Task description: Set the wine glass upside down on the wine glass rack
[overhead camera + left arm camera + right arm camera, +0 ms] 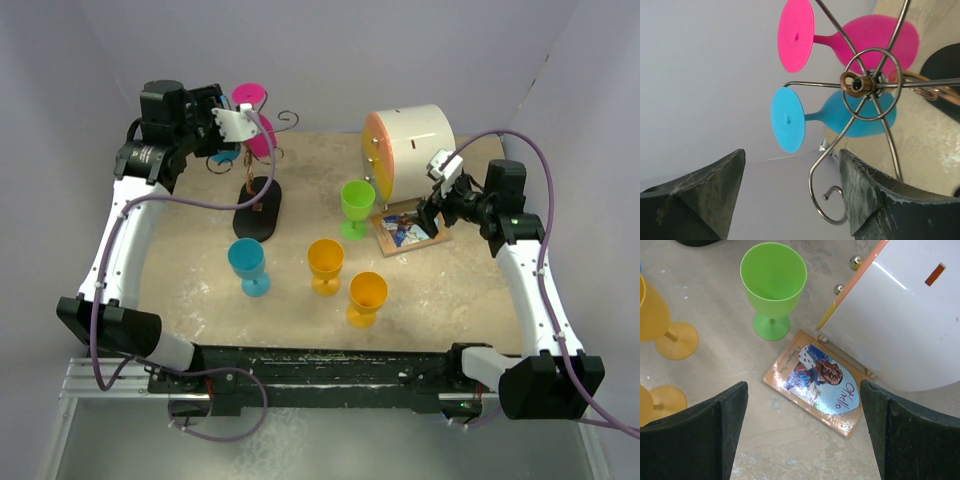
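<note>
The wine glass rack (258,190), dark wire with curled arms on a black oval base, stands at the back left. Two wine glasses hang on it upside down, a pink one (840,40) and a blue one (840,117), both with their round feet toward my left gripper. My left gripper (792,175) is open just off the blue glass's foot, nothing between its fingers. A curled wire arm tip (827,200) lies close to its right finger. My right gripper (804,430) is open and empty above a book (820,382).
A green glass (356,205), a blue glass (247,265) and two yellow glasses (325,265) (367,297) stand upright mid-table. A white cylinder with an orange face (410,150) lies at the back right, beside the book (410,228).
</note>
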`<state>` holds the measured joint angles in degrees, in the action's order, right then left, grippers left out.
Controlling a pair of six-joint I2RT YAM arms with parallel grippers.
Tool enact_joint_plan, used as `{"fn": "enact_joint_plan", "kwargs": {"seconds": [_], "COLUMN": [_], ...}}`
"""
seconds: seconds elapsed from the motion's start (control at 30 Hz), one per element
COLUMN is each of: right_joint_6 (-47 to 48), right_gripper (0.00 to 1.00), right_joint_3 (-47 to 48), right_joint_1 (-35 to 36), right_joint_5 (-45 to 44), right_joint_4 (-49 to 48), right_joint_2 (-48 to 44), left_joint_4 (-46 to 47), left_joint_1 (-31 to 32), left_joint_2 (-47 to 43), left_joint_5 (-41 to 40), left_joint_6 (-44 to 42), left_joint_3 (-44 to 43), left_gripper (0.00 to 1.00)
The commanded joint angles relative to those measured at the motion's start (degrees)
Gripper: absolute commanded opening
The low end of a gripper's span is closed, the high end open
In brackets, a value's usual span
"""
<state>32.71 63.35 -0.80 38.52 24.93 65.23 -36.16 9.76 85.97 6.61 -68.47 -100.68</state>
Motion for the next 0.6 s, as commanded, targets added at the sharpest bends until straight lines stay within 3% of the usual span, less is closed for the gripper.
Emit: {"fn": "enact_joint_plan", "kwargs": {"seconds": [0.0, 0.13, 0.27, 0.57], "right_joint_6": [-0.5, -2.4, -5.7, -4.3], "right_gripper": [0.95, 0.95, 0.94, 0.91], "right_joint_3": [0.2, 1.3, 4.1, 9.8], "right_joint_1": [-0.4, -0.4, 0.5, 6.8], "right_joint_5": [2.1, 3.1, 4.2, 0.2], "right_joint_4": [-2.0, -2.6, -2.8, -2.5], "right_joint_2": [-0.4, 0.1, 1.6, 5.9], "left_joint_4": [-2.3, -1.5, 0.6, 3.0], "left_joint_1": [-0.4, -0.3, -0.3, -0.4], "left_joint_2": [-4.5, -7.3, -10.0, -14.3], "left_joint_5": [4.9, 5.5, 5.7, -0.7], "left_joint_6": [8.1, 15.3, 24.1, 39.9], "left_joint_3": [-2.8, -1.5, -0.4, 2.2], "left_gripper": [0.8, 0.87, 1.0, 0.99]}}
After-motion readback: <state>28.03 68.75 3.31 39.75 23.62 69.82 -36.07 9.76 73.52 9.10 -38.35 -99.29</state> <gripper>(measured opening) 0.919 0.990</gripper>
